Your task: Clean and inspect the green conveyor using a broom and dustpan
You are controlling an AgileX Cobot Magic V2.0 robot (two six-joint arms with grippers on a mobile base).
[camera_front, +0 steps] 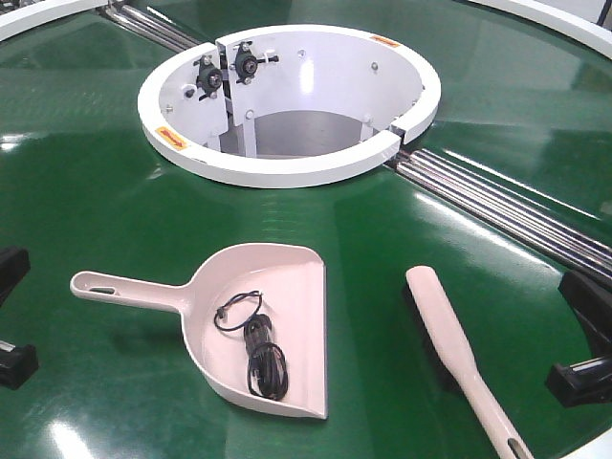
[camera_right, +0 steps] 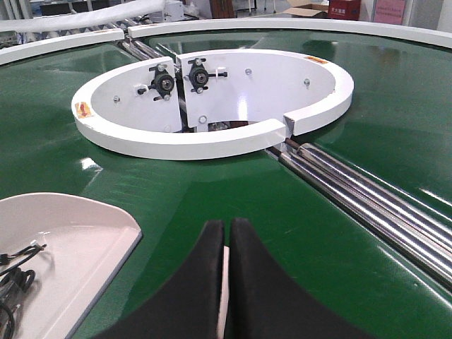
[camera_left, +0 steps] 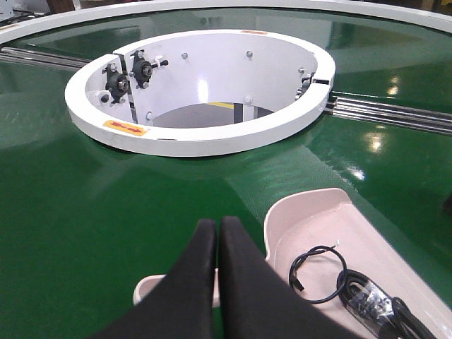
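Note:
The green conveyor (camera_front: 96,191) fills every view. On it lies the pale pink dustpan (camera_front: 298,287), handle pointing left, with a coiled black cable (camera_front: 260,356) inside the pan. To its right the broom (camera_front: 442,320) lies flat, handle toward the near edge. My left gripper (camera_left: 217,224) is shut and empty, and the dustpan's handle (camera_left: 152,286) shows just beyond its tips. My right gripper (camera_right: 227,226) is shut and empty too. A pale sliver of the broom (camera_right: 224,282) shows through its narrow gap. In the front view both arms sit at the frame's side edges, apart from both tools.
A white ring housing (camera_front: 287,172) with black bearings stands in the belt's middle, behind the tools. Shiny metal roller rails (camera_front: 507,206) run from it to the right and to the back left. A white outer rim (camera_front: 564,24) bounds the belt at the back.

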